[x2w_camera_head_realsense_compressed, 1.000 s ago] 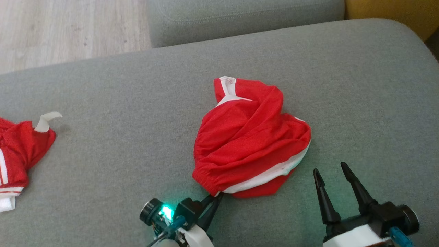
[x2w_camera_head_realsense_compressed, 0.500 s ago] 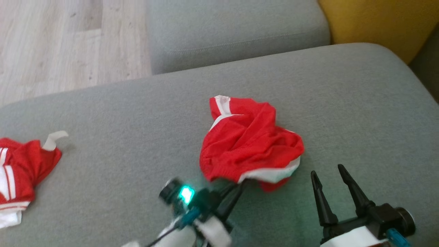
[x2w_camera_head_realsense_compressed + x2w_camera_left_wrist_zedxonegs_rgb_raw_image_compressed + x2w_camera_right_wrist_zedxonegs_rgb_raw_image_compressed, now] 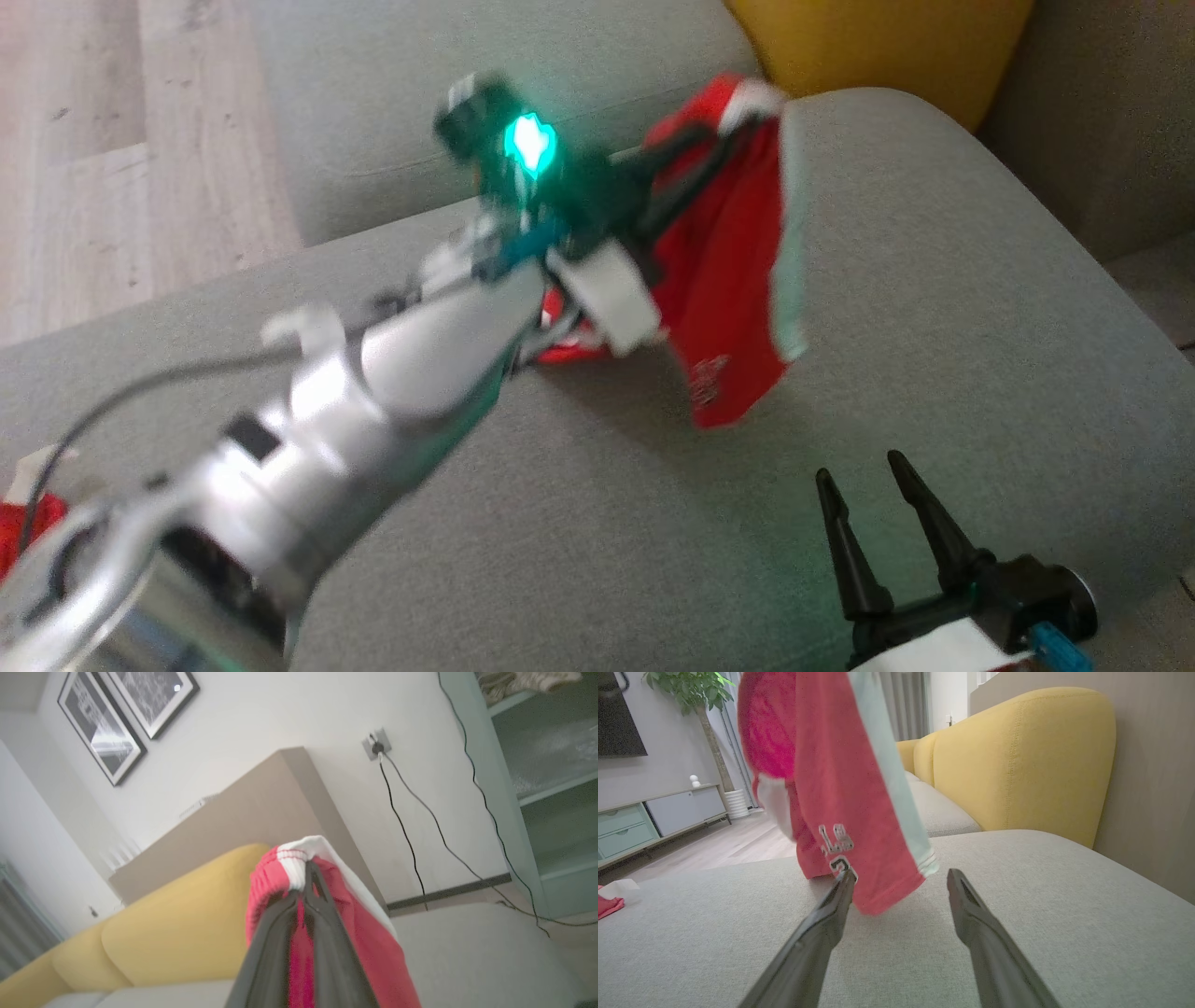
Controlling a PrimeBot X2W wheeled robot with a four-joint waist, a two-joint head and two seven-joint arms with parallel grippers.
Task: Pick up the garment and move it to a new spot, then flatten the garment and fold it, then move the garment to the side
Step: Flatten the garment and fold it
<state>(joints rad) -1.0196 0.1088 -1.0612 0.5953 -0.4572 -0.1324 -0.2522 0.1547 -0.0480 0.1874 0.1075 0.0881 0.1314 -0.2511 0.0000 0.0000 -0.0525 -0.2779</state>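
Observation:
The garment (image 3: pixel 733 271) is a pair of red shorts with white side stripes and a white number print. It hangs in the air above the grey cushion (image 3: pixel 934 308), held by its waistband. My left gripper (image 3: pixel 695 154) is shut on that waistband (image 3: pixel 294 863), raised high with the arm stretched across the head view. In the right wrist view the shorts (image 3: pixel 840 788) dangle just beyond my right gripper (image 3: pixel 899 877), which stands open and low over the cushion. The same right gripper (image 3: pixel 864 471) sits at the lower right of the head view, apart from the cloth.
A second red and white garment (image 3: pixel 609 903) lies at the cushion's far left. A yellow sofa back (image 3: pixel 1017 760) rises behind the cushion, with another grey cushion (image 3: pixel 392 103) and wooden floor (image 3: pixel 112 140) beyond. A tan wall panel (image 3: pixel 261 807) stands behind the sofa.
My left gripper has lifted the garment off the cushion, up and away, so the shorts now hang unfurled. The head camera has shifted. The right gripper stays open, low.

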